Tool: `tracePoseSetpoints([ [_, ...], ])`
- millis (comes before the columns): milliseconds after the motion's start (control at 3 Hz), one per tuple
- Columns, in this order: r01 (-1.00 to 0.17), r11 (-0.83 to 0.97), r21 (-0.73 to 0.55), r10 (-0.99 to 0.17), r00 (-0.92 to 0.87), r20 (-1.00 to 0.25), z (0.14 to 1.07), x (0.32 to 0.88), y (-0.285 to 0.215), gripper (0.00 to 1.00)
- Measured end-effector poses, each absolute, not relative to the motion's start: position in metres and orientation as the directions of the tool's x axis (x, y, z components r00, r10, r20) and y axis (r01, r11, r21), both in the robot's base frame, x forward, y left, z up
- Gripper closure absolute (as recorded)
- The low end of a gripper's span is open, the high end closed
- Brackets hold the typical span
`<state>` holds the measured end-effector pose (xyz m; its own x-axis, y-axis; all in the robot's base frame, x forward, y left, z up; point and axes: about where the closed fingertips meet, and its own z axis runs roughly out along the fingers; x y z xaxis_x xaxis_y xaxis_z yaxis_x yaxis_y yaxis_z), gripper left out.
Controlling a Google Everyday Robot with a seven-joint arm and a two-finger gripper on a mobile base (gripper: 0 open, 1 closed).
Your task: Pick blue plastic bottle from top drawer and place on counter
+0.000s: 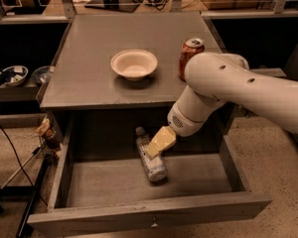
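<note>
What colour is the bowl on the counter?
The bowl is off-white, camera view; hand is at the blue plastic bottle in the top drawer.

White bowl (134, 63), red soda can (190, 57) upright to its right

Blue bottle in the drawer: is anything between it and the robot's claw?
No. In the camera view the gripper hangs directly over the blue plastic bottle.

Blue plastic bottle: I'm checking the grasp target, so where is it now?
Camera view: the blue plastic bottle lies mid-floor in the open top drawer, cap toward the back, with the gripper overlapping its capped half.
</note>
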<state>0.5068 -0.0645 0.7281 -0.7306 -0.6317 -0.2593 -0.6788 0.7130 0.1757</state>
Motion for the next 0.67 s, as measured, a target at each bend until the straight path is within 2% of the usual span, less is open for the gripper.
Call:
tracePoseSetpoints([
  [667,-0.690,0.684,0.236,-0.668,-0.723,-0.179,0.688,0.508,-0.032,0.00],
])
